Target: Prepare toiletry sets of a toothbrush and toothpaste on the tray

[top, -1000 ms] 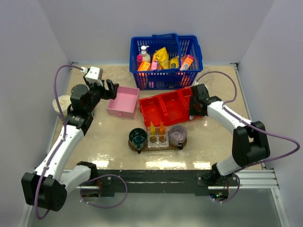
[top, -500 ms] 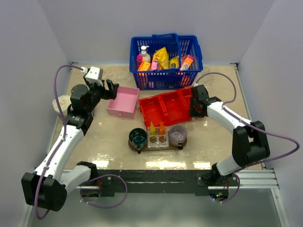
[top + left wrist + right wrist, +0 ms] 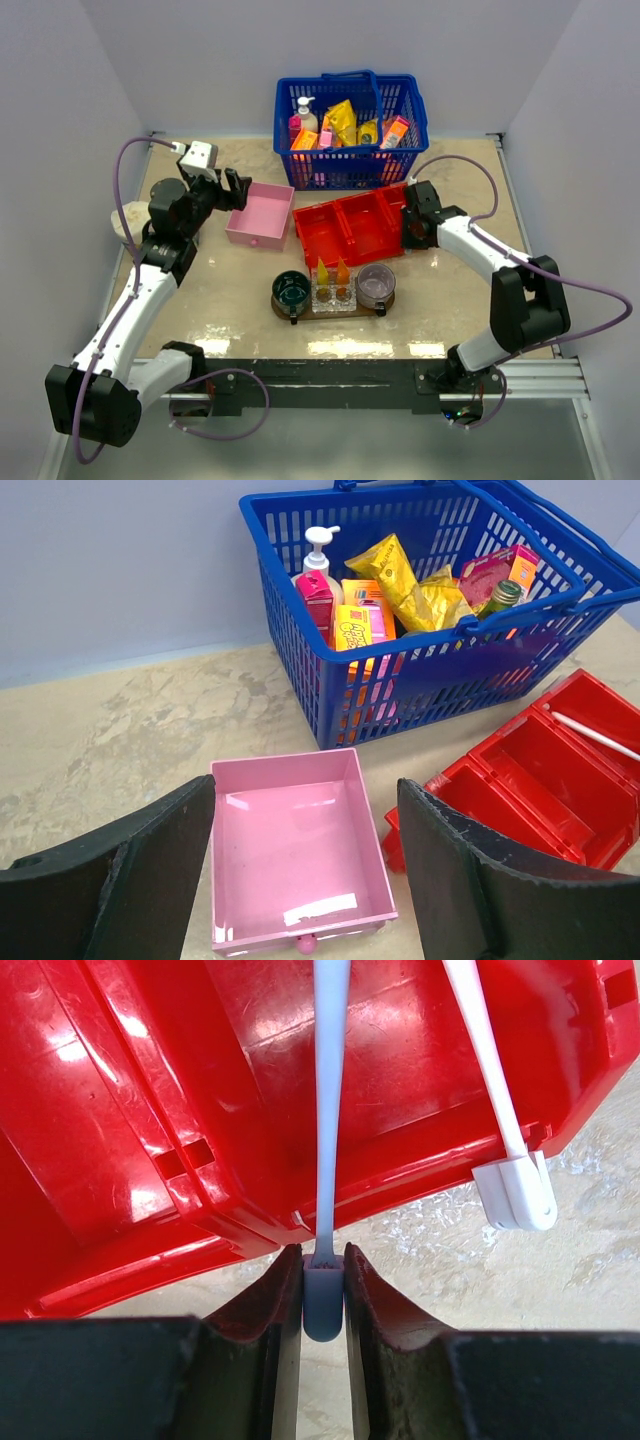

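**Toothbrush Clamped at the Red Bin**

One toothbrush (image 3: 328, 1110) is pinched by its end in the nearly closed right gripper (image 3: 323, 1290), at the right end of the red bin (image 3: 150, 1110). A second toothbrush (image 3: 480, 1070) is seen beside it. Two toothpaste tubes (image 3: 322, 271) are stood on the tray (image 3: 335, 309). The left gripper (image 3: 305, 880) is held wide open and empty over the pink box (image 3: 290, 830).

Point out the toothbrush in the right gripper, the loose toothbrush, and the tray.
held toothbrush (image 3: 327, 1110): right wrist view, on its shaft.
loose toothbrush (image 3: 486, 1070): right wrist view, on its shaft.
tray (image 3: 345, 311): top view, on its front rim.
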Controlling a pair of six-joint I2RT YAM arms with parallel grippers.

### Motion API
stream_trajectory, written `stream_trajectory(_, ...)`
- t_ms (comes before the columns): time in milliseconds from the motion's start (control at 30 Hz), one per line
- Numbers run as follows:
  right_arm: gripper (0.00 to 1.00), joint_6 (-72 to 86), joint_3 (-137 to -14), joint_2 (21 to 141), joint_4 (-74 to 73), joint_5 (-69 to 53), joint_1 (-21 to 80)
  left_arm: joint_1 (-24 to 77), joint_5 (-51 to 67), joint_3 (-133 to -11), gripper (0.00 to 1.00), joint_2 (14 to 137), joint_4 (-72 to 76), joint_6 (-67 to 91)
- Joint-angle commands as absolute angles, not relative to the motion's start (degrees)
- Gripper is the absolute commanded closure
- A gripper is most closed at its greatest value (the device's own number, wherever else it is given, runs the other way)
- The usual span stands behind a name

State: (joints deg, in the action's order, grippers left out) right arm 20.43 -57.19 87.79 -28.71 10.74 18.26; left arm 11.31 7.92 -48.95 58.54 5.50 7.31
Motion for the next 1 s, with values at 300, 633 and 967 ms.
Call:
stream_trajectory(300,0.93,19.51,-62.4,81.75,-40.77,12.3,18.46,10.99,10.11,-48.78,0.23,58.54,8.61,8.09)
stream_trajectory(633,0.99,19.34,-67.32,78.05,-48.77,9.58,18.46,11.07,11.34,-48.87,0.23,58.71,8.79,8.61)
stream_trajectory(967,1.0,17.84,-72.77,70.67,-58.62,3.88,18.46,11.07,11.87,-48.87,0.23,58.27,8.96,8.88)
